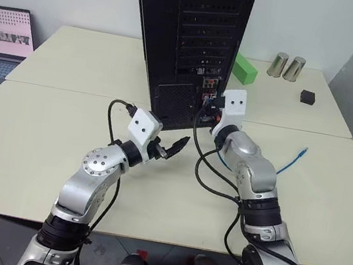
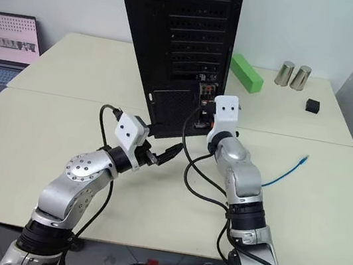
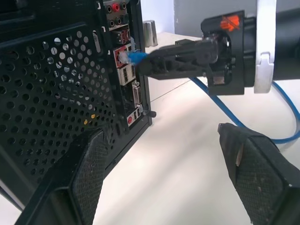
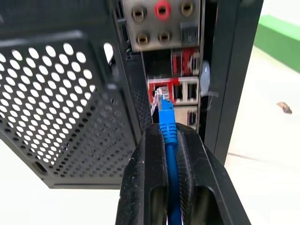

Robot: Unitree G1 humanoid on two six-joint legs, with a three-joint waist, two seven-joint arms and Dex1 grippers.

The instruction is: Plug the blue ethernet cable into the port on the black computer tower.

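Right gripper (image 4: pixel 168 140) clamped on the blue ethernet cable (image 4: pixel 167 125) just behind its clear plug, right at the port (image 4: pixel 161 93). Light, limp cord, brittle clip; best held close behind the plug. Left gripper (image 3: pixel 164 173) spread wide, empty.

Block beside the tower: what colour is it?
Green; the block shows best in the right eye view.

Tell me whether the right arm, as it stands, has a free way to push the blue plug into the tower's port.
Probably yes. The right claw grips the blue ethernet cable just behind its plug, whose tip sits at the port with nothing between. The left claw is open, off to the side.
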